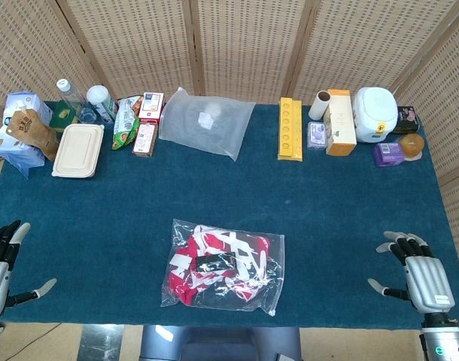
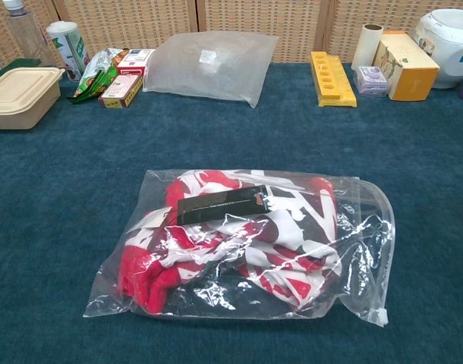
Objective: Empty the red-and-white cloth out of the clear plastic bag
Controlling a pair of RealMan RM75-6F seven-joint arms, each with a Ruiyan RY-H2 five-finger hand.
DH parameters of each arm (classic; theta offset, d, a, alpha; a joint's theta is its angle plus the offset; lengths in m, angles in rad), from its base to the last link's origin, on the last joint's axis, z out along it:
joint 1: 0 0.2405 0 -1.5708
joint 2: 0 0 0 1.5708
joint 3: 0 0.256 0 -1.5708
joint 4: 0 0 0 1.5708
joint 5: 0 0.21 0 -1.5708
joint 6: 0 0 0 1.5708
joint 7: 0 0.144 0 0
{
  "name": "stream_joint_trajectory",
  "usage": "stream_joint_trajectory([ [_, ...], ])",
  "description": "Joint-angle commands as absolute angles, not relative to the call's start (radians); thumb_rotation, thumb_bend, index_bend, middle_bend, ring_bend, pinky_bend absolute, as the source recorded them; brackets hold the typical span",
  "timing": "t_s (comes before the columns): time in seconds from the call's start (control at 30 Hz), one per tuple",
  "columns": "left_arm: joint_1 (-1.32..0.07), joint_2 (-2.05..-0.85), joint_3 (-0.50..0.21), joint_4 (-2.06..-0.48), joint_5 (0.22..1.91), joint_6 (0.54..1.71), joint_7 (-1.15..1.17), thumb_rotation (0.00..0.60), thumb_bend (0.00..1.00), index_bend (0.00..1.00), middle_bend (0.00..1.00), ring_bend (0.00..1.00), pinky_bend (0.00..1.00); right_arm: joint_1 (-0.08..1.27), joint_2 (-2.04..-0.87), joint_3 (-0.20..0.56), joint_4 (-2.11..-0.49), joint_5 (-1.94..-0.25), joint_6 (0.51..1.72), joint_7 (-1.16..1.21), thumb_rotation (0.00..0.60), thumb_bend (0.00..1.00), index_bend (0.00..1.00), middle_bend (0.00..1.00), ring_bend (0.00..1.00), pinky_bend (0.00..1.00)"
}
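Bag point(image 1: 223, 265) lies flat on the blue table point(image 1: 327, 218), near edge, about centre, w/ the cloth point(image 1: 214, 263) bunched inside. In chest view the cloth point(image 2: 231, 235) fills the left and middle of the bag point(image 2: 368, 227), leaving slack clear plastic at the right end. A white slider and a seam line show on that right side, so the mouth is prob. there; can't tell if it's sealed. A dark card label point(image 2: 220, 205) sits on top of the cloth, inside the plastic.

Left hand point(image 1: 4, 263) is at the near left corner, fingers spread, thumb out, holding nothing. Right hand point(image 1: 417, 274) at the near right corner, same: fingers apart, empty. Both are well apart from the bag, one each side. That looks like a ready stance, since a limp bag prob. needs one hand to pin or lift the closed end while the other opens the mouth. Neither shows in chest view.

Task reads as not yet begun: cloth fully inside, bag untouched.

Far row is clutter out of the way: a frosted bag point(image 1: 205, 120) at far centre, lunchbox point(image 1: 79, 150) and snack packs point(image 1: 135, 120) far left, yellow tray point(image 1: 290, 128), boxes and a white pot point(image 1: 375, 113) far right. Middle of the table is left as work space.
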State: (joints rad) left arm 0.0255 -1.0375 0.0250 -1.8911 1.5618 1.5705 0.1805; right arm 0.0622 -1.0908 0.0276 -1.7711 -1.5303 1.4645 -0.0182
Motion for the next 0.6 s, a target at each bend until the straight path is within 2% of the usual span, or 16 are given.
stream_joint_trajectory([
  [0.03, 0.024, -1.039, 0.025, -1.891, 1.558, 1.566, 0.184, 0.473, 0.11, 0.03, 0.03, 0.00, 0.08, 0.065, -1.093, 0.029, -1.771, -1.526, 1.458, -0.018, 0.517, 0.18, 0.37, 0.23, 0.20, 0.15],
  [0.6, 0.018, -1.008, 0.032, -1.895, 1.568, 1.547, 0.178, 0.471, 0.11, 0.03, 0.03, 0.00, 0.08, 0.051, -1.094, 0.020, -1.777, -1.538, 1.477, -0.018, 0.516, 0.18, 0.37, 0.23, 0.20, 0.15],
])
